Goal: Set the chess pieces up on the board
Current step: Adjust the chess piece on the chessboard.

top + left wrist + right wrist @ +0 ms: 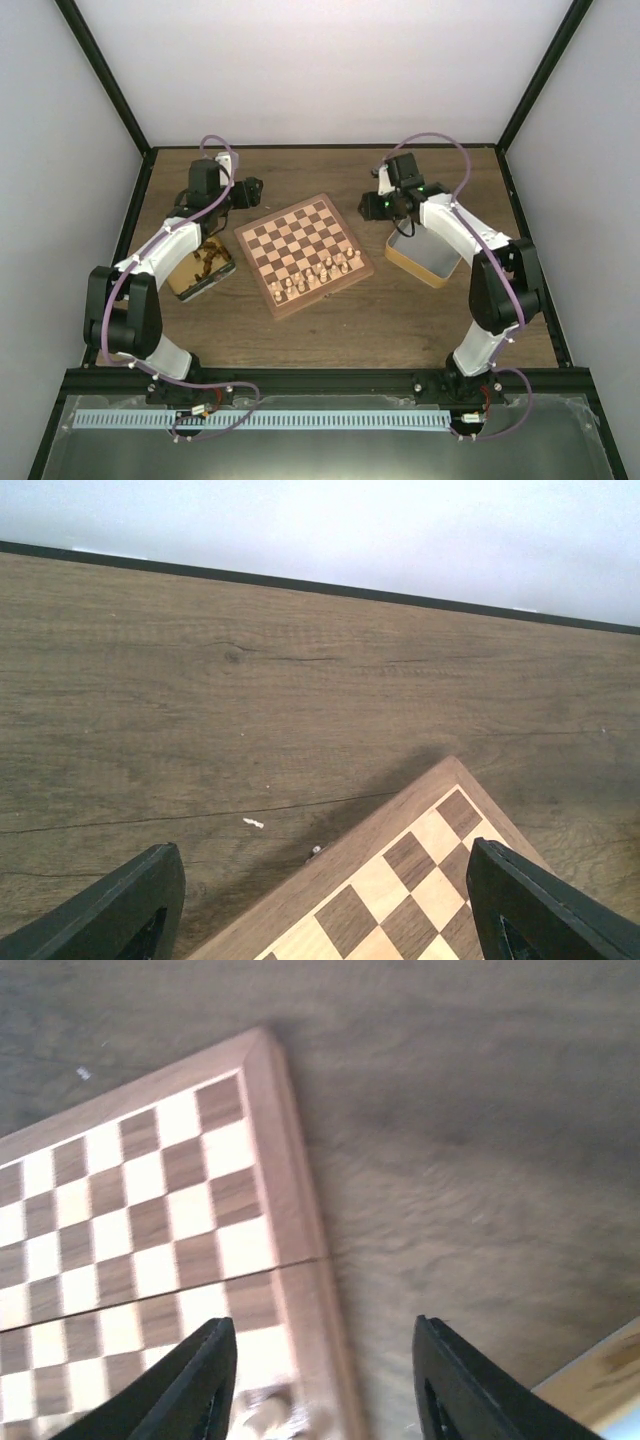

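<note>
The board (pixel 305 252) lies turned at an angle in the middle of the table. Several pale chess pieces (pixel 322 270) stand on its near rows. My left gripper (pixel 250 189) hovers off the board's far left corner (pixel 400 880). It is open (pixel 325 920) with nothing between its black fingers (pixel 130 910). My right gripper (pixel 373 205) hangs over the table to the right of the board. It is open (pixel 325 1380) and empty. A blurred pale piece (pixel 265 1410) shows at the bottom edge beside its left finger (pixel 195 1385).
A tin (pixel 203 268) holding dark pieces sits left of the board under the left arm. A tan tin (pixel 425 255) sits to the board's right, and its corner (pixel 600 1380) shows in the right wrist view. A black frame rail (pixel 320 585) runs along the table's far edge.
</note>
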### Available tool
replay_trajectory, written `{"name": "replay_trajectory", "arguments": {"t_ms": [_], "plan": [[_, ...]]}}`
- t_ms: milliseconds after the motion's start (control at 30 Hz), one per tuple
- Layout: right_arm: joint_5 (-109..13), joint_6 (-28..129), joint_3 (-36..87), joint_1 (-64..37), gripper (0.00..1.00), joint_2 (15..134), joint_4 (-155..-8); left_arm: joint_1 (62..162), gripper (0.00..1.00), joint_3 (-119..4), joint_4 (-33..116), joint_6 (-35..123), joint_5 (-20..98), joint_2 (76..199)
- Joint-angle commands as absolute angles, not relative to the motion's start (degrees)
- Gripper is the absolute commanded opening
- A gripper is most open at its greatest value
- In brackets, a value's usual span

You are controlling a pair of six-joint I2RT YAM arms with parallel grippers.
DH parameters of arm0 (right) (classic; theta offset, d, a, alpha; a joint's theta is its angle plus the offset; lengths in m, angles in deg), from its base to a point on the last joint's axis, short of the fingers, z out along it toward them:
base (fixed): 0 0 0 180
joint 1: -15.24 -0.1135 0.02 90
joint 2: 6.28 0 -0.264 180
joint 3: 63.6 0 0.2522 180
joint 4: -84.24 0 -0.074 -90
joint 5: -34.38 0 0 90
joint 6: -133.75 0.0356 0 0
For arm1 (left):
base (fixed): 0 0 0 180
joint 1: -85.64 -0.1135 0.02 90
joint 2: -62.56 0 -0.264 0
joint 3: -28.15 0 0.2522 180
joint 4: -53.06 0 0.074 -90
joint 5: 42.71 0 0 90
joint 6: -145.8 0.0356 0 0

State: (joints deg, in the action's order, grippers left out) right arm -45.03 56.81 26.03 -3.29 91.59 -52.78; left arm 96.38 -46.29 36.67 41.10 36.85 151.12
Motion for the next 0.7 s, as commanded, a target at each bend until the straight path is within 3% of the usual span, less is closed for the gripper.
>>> {"name": "replay_trajectory", "arguments": {"t_ms": [0,267,667], "plan": [[-38.45,58.66,23.95,-5.38,0.44,91.27,-48.49,96.01,0.79,-46.12,37.39,41.12,35.83,149.26],[-34.88,57.14,20.85,-8.18,0.20,93.42,-46.37,96.01,0.79,-43.92,37.75,41.03,35.88,147.27],[-34.01,56.16,20.71,-9.43,0.16,96.65,-44.47,96.01,0.79,-43.26,37.90,40.68,36.04,146.63]]}}
